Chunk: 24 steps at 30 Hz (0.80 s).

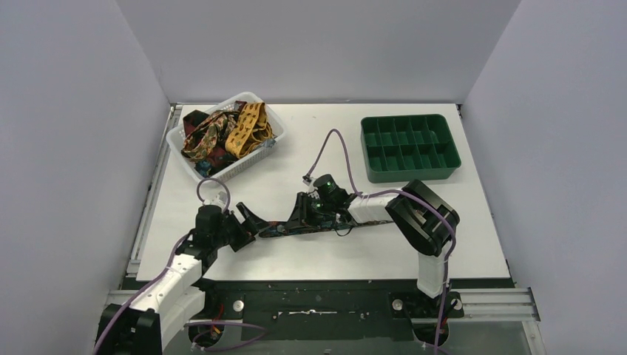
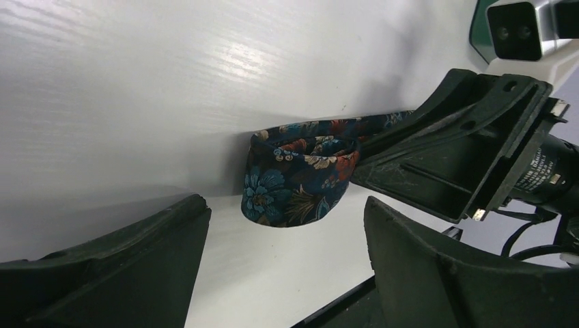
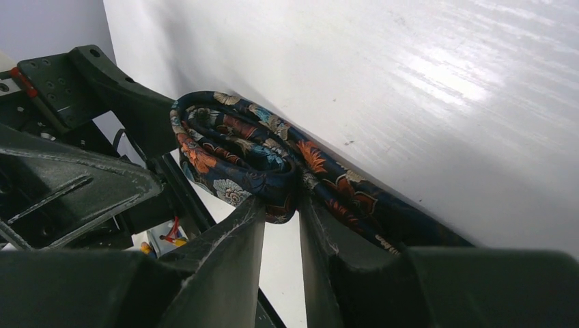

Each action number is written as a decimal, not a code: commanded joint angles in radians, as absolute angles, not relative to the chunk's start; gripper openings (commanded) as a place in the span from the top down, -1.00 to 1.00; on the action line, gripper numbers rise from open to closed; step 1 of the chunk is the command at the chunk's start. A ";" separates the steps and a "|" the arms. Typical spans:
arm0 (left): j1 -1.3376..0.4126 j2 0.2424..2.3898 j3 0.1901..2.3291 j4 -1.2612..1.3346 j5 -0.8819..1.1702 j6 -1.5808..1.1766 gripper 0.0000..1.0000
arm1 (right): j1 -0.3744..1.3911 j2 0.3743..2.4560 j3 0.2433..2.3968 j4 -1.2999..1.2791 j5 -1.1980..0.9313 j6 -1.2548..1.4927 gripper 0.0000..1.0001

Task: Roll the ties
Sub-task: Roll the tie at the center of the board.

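On the bench (image 1: pixel 310 255), a white basket (image 1: pixel 248 163) is holding a heap of loose ties (image 1: pixel 222 137), and the green tray (image 1: pixel 409 176) is showing no rolls, so most of the job is probably waiting. The floral tie (image 2: pixel 293 184) is lying near the front edge with only its end coiled. The right end effector (image 3: pixel 281 205) is pinching that coil narrowly. The left end effector (image 2: pixel 285 205) is gaping wide around it.
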<state>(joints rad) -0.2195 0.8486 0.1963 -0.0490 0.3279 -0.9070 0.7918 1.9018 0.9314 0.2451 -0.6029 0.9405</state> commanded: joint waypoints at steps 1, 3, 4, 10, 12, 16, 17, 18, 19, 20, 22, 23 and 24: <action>-0.214 0.908 0.173 0.121 0.382 -0.908 -0.61 | 0.782 1.931 0.963 0.245 -0.621 0.956 0.48; -0.213 0.937 0.170 0.154 0.393 -0.899 -0.56 | 0.781 1.935 0.962 0.245 -0.624 0.958 0.49; -0.213 0.951 0.172 0.164 0.397 -0.891 -0.55 | 0.780 1.936 0.961 0.245 -0.624 0.959 0.50; -0.214 1.023 0.181 0.198 0.413 -0.836 -0.49 | 0.773 1.944 0.965 0.241 -0.634 0.958 0.50; -0.214 1.039 0.177 0.220 0.424 -0.826 -0.43 | 0.772 1.952 0.969 0.236 -0.641 0.954 0.50; -0.214 1.063 0.177 0.258 0.449 -0.812 -0.36 | 0.772 1.960 0.968 0.235 -0.646 0.953 0.50; -0.214 1.065 0.177 0.256 0.451 -0.807 -0.34 | 0.771 1.962 0.970 0.235 -0.647 0.953 0.50; -0.213 1.069 0.176 0.256 0.452 -0.803 -0.30 | 0.770 1.965 0.970 0.235 -0.648 0.952 0.50; -0.214 1.069 0.176 0.256 0.455 -0.799 -0.26 | 0.769 1.966 0.970 0.234 -0.649 0.953 0.50; -0.214 1.069 0.173 0.255 0.457 -0.798 -0.23 | 0.768 1.966 0.971 0.234 -0.650 0.953 0.50; -0.215 1.064 0.163 0.256 0.457 -0.799 -0.22 | 0.767 1.970 0.971 0.233 -0.652 0.953 0.50; -0.214 1.061 0.155 0.264 0.462 -0.801 -0.22 | 0.767 1.971 0.971 0.233 -0.652 0.954 0.51; -0.214 1.058 0.149 0.273 0.463 -0.804 -0.22 | 0.767 1.971 0.971 0.233 -0.652 0.954 0.50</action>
